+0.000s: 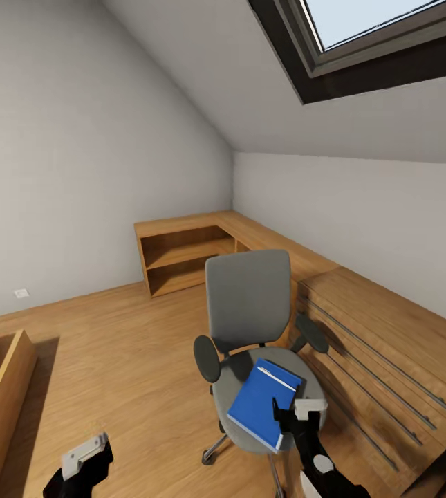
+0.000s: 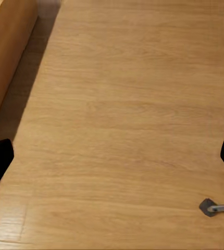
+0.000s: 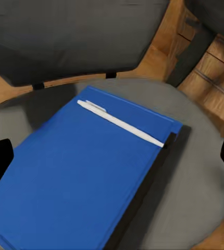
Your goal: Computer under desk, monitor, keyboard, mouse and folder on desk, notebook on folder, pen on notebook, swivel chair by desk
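**A:** ok where's the folder point(image 1: 263, 401) right now?

**B:** lying flat on the swivel chair point(image 1: 249, 325) seat, with the pen point(image 3: 120, 123) on top near one edge. In the right wrist view a thin dark edge peeks out from under the folder; can't tell what it is.

**A:** and the grippers?

**B:** right gripper point(image 1: 299, 413) sits just above the seat at the folder's near edge, fingers spread, holding nothing. Left gripper point(image 1: 84, 456) hangs low over the wood floor point(image 2: 122, 104), also spread and empty. A wooden shelf unit point(image 1: 181, 252) stands in the corner behind the chair.
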`<state>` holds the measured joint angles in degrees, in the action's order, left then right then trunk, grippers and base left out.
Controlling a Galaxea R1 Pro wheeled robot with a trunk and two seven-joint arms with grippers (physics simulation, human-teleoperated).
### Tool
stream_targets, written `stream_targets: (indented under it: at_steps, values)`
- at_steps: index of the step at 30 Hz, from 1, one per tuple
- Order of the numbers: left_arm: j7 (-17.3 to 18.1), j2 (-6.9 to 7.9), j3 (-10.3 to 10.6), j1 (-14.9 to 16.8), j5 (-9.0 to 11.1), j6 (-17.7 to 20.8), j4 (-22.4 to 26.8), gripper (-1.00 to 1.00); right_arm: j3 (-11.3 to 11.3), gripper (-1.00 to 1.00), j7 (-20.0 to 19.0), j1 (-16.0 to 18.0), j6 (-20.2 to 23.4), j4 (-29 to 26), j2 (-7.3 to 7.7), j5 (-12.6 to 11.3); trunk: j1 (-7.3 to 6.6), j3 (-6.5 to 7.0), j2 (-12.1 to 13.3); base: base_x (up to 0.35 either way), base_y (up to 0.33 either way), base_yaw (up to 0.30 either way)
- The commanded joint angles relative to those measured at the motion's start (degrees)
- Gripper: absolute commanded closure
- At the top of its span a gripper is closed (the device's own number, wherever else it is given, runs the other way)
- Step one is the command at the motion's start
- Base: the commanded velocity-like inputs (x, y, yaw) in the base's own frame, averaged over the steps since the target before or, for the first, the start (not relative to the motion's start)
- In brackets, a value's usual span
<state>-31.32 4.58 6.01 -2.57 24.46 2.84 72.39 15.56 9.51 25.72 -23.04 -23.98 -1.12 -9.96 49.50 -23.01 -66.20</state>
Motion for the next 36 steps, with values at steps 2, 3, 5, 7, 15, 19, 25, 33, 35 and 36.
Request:
stream_targets:
  at_steps: [2, 3, 5, 7, 15, 19, 25, 33, 35, 36]
  values:
    - [-0.38, 0.06, -2.25, 0.01, 0.62, 9.92, 6.49, -1.00, 0.46, -1.00, -0.25, 0.14, 7.38, -6.69, 1.72, -0.51, 0.01, -0.06, -0.04, 0.000, 0.000, 0.000]
    - [-0.35, 0.07, -3.34, 0.02, 1.07, 14.98, 9.64, -1.00, 0.45, -1.00, -0.73, 0.29, 10.89, -9.50, 2.28, -0.44, 0.01, -0.06, -0.04, 0.000, 0.000, 0.000]
    - [-0.38, 0.07, -4.68, 0.02, 2.10, 21.01, 14.22, -1.00, 0.41, -1.00, -1.77, 1.00, 15.91, -12.09, 3.20, -0.41, 0.01, -0.06, -0.04, 0.000, 0.000, 0.000]
    - [-0.36, 0.13, -5.54, 0.01, 3.08, 24.33, 17.26, -1.00, 0.38, -1.00, -3.44, 3.36, 20.94, -13.24, 4.08, -0.41, 0.01, -0.06, -0.04, 0.000, 0.000, 0.000]
    - [-0.33, 0.01, -8.53, 0.69, 7.91, 27.67, 18.85, -1.00, 0.81, -1.00, -19.64, 13.65, 35.53, -6.68, 7.25, 2.36, 0.01, -0.06, -0.04, 0.000, 0.000, 0.000]
    - [-0.31, 0.02, -9.08, 0.79, 8.93, 27.09, 16.30, -1.00, 3.33, -1.00, -33.01, 14.83, 37.12, -3.56, 8.77, 13.22, 0.01, -0.06, -0.04, 0.000, 0.000, 0.000]
    - [-0.23, 0.16, -9.34, 0.81, 9.12, 26.88, 15.74, -1.00, 5.76, -1.00, -41.55, 15.13, 33.54, 3.32, 9.10, 27.61, 0.01, -0.06, -0.04, 0.001, 0.000, 0.000]
    - [-0.46, 0.09, -9.21, 0.81, 9.17, 26.87, 15.31, -1.00, 5.93, -1.00, -41.99, 15.13, 32.66, 3.82, 8.98, 28.48, 0.01, -0.06, -0.04, 0.209, 0.000, 0.000]
    - [-0.48, 0.08, -9.19, 0.81, 9.19, 26.87, 15.22, -1.00, 5.85, -1.00, -41.96, 15.14, 32.61, 3.79, 8.98, 28.50, 0.01, -0.06, -0.04, 0.289, 0.000, 0.000]
    - [-0.49, 0.07, -9.15, 0.81, 9.21, 26.87, 15.19, -1.00, 5.80, -1.00, -41.99, 15.14, 32.56, 3.78, 8.99, 28.47, 0.01, -0.06, -0.04, 0.236, 0.000, 0.000]
